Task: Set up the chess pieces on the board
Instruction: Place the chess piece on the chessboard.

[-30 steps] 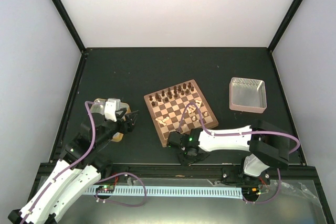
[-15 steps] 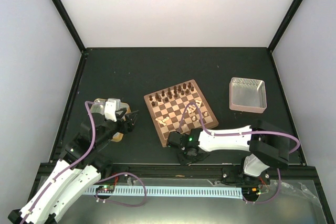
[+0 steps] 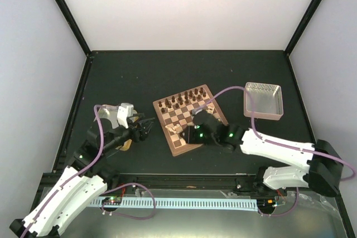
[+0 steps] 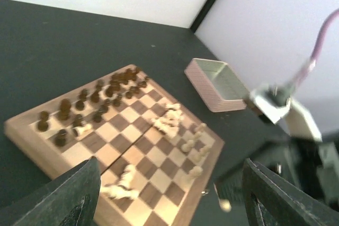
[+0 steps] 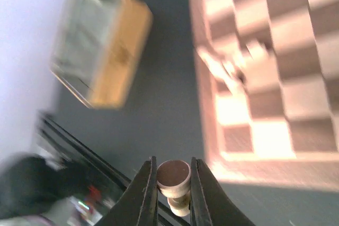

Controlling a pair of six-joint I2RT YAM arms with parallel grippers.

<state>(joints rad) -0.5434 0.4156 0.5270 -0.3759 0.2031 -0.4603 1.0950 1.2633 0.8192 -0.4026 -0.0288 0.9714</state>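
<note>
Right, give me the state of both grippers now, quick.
Left gripper: open, nothing between the fingers.
Right gripper: closed on a cream chess piece.

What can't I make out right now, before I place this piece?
- Right wrist view: motion blur; the cream chess piece in the right gripper shows only its base, type unknown.
- Top external view: the right gripper hides part of the board; dark chessmen too small to identify.
- Left wrist view: blur; types of the cream chessmen unclear.
</note>
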